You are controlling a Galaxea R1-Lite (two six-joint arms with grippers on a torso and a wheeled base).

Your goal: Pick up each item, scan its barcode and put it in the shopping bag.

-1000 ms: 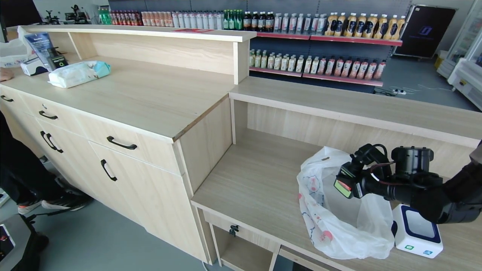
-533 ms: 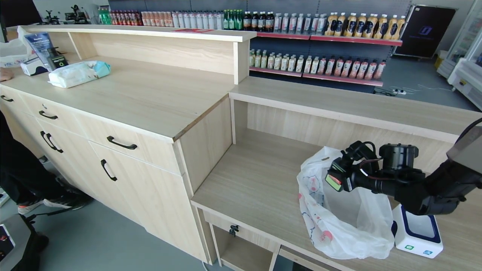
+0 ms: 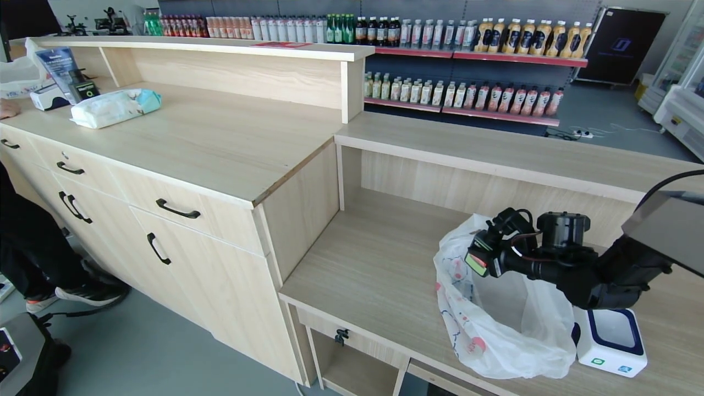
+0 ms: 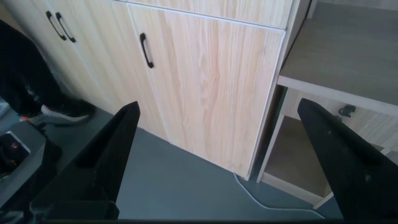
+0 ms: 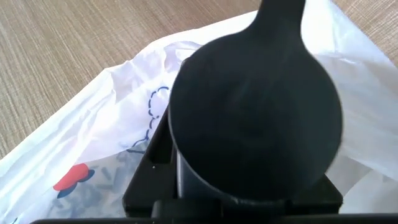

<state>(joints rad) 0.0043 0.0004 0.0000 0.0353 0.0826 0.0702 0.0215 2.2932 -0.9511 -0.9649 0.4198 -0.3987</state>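
A wide stretch of the lower counter (image 3: pixel 374 264) is lying open at nine o'clock of the shopping bag (image 3: pixel 495 330), giving passage from that side. At the bag's three o'clock the white scanner (image 3: pixel 610 341) is standing just beside it, closing that flank. The right gripper (image 3: pixel 476 263) is hanging over the bag's open mouth, partly blocking the way down. At twelve o'clock the back wall (image 3: pixel 440 187) and the shelf (image 3: pixel 495 151) above it are hemming the recess, and at ten o'clock the taller cabinet's side panel (image 3: pixel 300 203) is walling it.

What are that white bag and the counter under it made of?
Shopping bag: thin plastic film, apparently; it is translucent, crinkled and slumps loosely. Counter: pale wood-grain surface with a matte look, likely laminate over board, though solid wood can't be ruled out.
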